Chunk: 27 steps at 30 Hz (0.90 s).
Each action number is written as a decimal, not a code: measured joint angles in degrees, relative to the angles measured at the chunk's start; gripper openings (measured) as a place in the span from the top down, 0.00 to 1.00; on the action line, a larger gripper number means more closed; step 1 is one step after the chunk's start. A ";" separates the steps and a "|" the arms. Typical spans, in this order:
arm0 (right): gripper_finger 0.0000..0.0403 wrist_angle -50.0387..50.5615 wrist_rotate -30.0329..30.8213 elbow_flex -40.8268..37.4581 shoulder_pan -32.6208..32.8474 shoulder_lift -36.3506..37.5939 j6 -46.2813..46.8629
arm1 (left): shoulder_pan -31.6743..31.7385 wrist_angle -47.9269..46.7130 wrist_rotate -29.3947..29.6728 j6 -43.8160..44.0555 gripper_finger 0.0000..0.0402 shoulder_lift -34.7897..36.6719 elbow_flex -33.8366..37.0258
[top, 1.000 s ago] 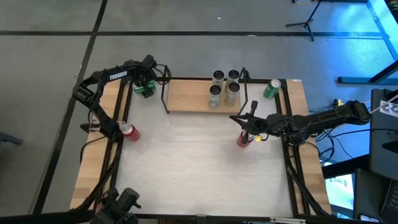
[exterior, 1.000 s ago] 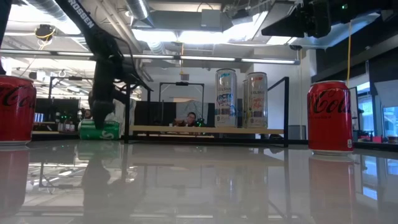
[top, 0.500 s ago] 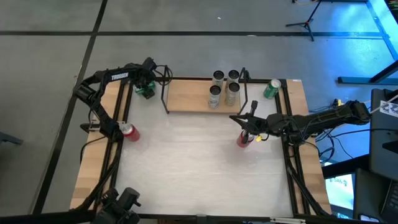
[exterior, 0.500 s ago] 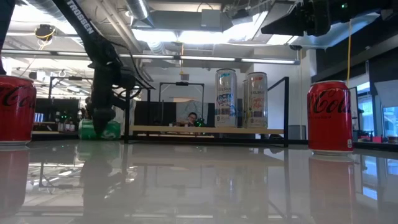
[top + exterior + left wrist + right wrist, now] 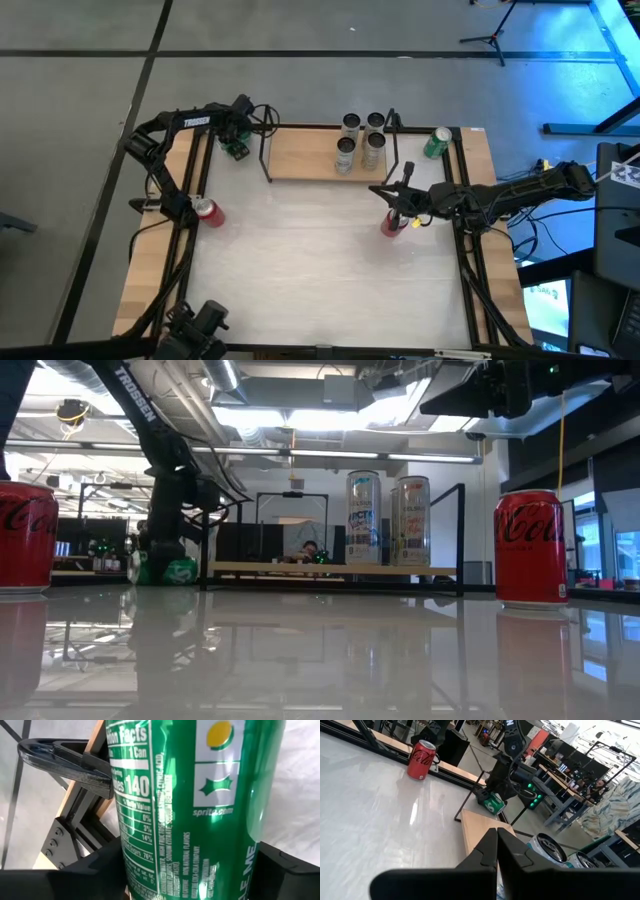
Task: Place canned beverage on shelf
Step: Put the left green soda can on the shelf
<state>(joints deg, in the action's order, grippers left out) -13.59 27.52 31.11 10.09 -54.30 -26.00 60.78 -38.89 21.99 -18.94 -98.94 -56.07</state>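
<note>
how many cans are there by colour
silver cans on the shelf: 4
red cans: 2, one by the left edge, one under the right arm
green cans: 2, one in the left gripper's fingers, one at the far right corner
total: 8

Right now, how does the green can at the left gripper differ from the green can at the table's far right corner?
The left green can sits between the left gripper's fingers, left of the shelf; the right green can lies free, right of the shelf, untouched by the right gripper. Both are green, off the shelf.
</note>
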 joint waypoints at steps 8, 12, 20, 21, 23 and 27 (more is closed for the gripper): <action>0.99 0.03 0.01 0.00 0.01 0.00 -0.02 | -1.13 -2.66 1.44 3.49 0.30 2.15 -1.96; 0.99 0.09 0.01 0.00 0.00 0.00 -0.02 | -1.24 -3.04 1.67 3.84 0.30 6.68 -2.07; 0.99 0.09 0.03 0.00 0.00 0.00 -0.04 | -3.07 -3.00 1.23 5.22 0.30 18.44 -2.14; 0.99 0.09 0.03 0.00 0.00 0.00 -0.04 | -3.29 -3.06 1.25 5.40 0.30 19.93 -2.14; 0.99 0.07 0.03 0.00 0.00 0.00 -0.04 | -3.79 -3.12 1.24 6.11 0.30 23.08 -2.14; 0.99 0.01 0.06 0.00 0.00 0.01 -0.36 | -5.15 -3.13 -2.03 7.77 0.30 29.85 -2.14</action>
<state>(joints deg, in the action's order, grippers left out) -13.57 27.57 31.11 10.09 -54.29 -26.36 55.63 -42.02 19.96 -11.17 -69.09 -58.22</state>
